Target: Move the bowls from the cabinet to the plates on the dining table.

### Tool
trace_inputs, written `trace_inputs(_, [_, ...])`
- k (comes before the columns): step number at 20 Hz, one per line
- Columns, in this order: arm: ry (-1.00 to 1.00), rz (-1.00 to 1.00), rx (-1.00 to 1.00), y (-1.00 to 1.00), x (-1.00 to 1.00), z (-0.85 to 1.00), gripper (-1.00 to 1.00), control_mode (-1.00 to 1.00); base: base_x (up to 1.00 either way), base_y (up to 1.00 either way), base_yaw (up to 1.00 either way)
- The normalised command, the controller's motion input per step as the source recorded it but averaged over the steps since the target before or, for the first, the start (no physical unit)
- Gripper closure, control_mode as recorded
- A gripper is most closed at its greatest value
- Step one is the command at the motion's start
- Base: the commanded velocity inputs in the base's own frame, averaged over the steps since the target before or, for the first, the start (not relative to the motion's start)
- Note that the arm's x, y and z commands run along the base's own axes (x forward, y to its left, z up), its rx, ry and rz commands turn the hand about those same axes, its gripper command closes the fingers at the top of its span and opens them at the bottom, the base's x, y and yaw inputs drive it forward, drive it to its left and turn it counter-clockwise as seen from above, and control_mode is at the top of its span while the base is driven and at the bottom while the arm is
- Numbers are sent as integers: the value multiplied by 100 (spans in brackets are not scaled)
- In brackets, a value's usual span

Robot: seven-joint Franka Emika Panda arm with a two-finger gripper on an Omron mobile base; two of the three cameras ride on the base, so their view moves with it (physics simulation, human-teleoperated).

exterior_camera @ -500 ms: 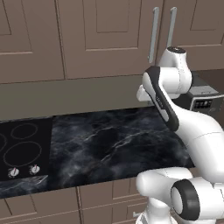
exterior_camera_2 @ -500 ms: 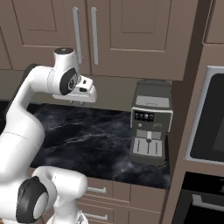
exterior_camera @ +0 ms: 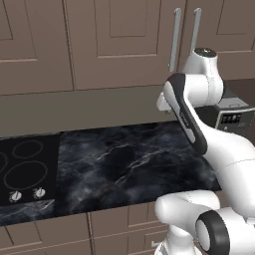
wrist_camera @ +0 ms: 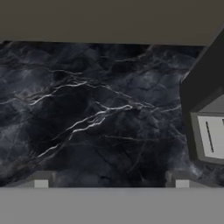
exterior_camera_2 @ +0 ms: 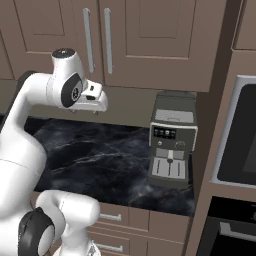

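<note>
Up top, the cabinet (exterior_camera: 114, 45) (exterior_camera_2: 150, 40), taupe-brown panel doors shut, two long vertical silver bar handles (exterior_camera: 175, 40) (exterior_camera_2: 88, 40) side by side at the meeting edge of the doors. No telling where the bowls are with the doors closed. Below, along the wall, the black white-veined marble worktop (exterior_camera: 129, 164) (exterior_camera_2: 95, 155) (wrist_camera: 87, 113), bare across its middle. At its left end in the left base view, a black cooktop (exterior_camera: 22, 174) with ring burners and two small knobs at the front edge. White arm (exterior_camera: 219, 149) (exterior_camera_2: 25, 135) rising from the base, elbow bent, wrist level with the lower ends of the handles, hand turned down toward the worktop. Just right of the arm, a coffee machine (exterior_camera_2: 171, 145) (exterior_camera: 229, 112) (wrist_camera: 205, 118), dark body with a silver front, standing on the worktop against the wall; in the hand view, at the right edge. Farther right, the edge of a built-in oven (exterior_camera_2: 240, 135) in a tall unit. Beneath the worktop, drawers with horizontal handles (exterior_camera_2: 110, 217). Smallest last: fingers (wrist_camera: 111, 180) spread wide, the two tips well apart at the bottom of the hand view, nothing between them, hanging clear above the marble.
</note>
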Motion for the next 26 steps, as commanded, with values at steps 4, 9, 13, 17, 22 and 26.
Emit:
trace_inputs(4, [-21,1,0,-4,-14,31,-100,-100,0,0,0])
trace_inputs(9, [-15,0,0,-7,-8,34,-100,-100,0,0,0])
trace_inputs(13, [-11,0,-3,-4,-1,49,-100,-100,0,0,0])
trace_inputs(17, [-7,0,-6,-8,0,58,-100,-100,0,0,0])
trace_inputs(22, [-1,0,-2,-17,0,54,-100,-100,0,0,0])
trace_inputs(26, [0,-2,0,-19,3,34,-100,-100,0,0,0])
